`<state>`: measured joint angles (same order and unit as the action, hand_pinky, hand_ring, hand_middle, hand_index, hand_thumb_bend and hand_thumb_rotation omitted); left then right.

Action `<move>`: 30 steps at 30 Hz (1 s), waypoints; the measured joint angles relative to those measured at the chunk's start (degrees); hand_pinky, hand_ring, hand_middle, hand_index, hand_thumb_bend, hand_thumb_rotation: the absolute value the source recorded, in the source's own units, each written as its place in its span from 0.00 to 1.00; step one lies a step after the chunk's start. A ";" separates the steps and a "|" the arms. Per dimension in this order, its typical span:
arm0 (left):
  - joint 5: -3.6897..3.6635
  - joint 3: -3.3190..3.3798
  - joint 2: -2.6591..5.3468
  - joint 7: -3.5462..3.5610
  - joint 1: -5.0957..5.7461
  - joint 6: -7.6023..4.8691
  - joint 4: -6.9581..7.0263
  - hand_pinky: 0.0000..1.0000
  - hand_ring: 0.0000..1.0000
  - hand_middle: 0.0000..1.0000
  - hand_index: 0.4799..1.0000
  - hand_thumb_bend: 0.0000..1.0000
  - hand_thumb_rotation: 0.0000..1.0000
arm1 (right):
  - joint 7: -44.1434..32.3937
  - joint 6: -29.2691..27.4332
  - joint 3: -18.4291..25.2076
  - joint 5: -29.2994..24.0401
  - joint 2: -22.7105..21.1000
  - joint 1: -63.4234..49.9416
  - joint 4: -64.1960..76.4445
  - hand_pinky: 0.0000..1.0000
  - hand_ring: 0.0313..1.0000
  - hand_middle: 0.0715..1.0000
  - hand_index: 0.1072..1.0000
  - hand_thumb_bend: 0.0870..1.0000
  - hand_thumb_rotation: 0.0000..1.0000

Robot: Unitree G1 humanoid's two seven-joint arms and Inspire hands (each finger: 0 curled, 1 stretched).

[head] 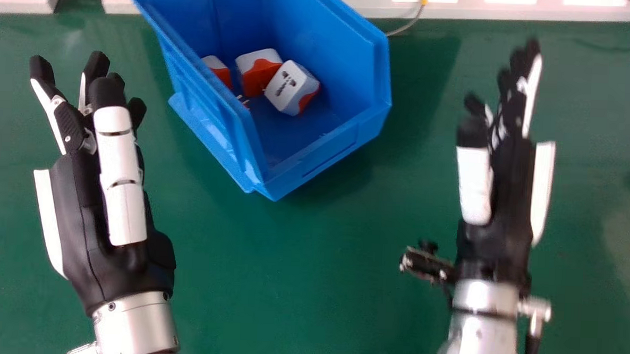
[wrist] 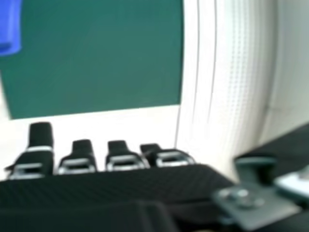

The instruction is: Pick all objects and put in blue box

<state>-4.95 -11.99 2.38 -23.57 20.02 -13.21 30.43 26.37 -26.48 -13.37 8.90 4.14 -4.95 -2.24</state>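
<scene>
Green tabletop, blue box standing directly on it.

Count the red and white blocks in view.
3, all in the blue box: the right block, the middle block and the left block, partly hidden by the side wall. More may be hidden there.

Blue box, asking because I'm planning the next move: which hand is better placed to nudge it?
Probably the left hand: it holds nothing and, in the head view, shows nearer the blue box than the right hand, which is also empty.
</scene>
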 measured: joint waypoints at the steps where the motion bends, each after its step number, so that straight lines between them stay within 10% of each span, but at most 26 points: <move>1: -0.11 0.01 0.00 -0.03 0.00 0.00 0.00 0.91 0.95 0.95 0.86 0.57 0.74 | 0.06 -0.58 -0.15 0.07 -0.01 -0.84 0.02 0.91 1.00 1.00 1.00 0.75 0.99; 30: -0.60 0.13 0.01 -0.13 -0.18 0.01 -0.08 0.92 0.95 0.95 0.85 0.57 0.74 | 1.55 -0.48 -1.89 7.33 -0.24 -3.61 2.76 0.92 1.00 1.00 1.00 0.64 1.00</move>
<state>-5.55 -11.86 2.38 -23.69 19.84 -13.20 30.35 27.92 -26.96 -15.26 16.24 3.90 -8.56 0.52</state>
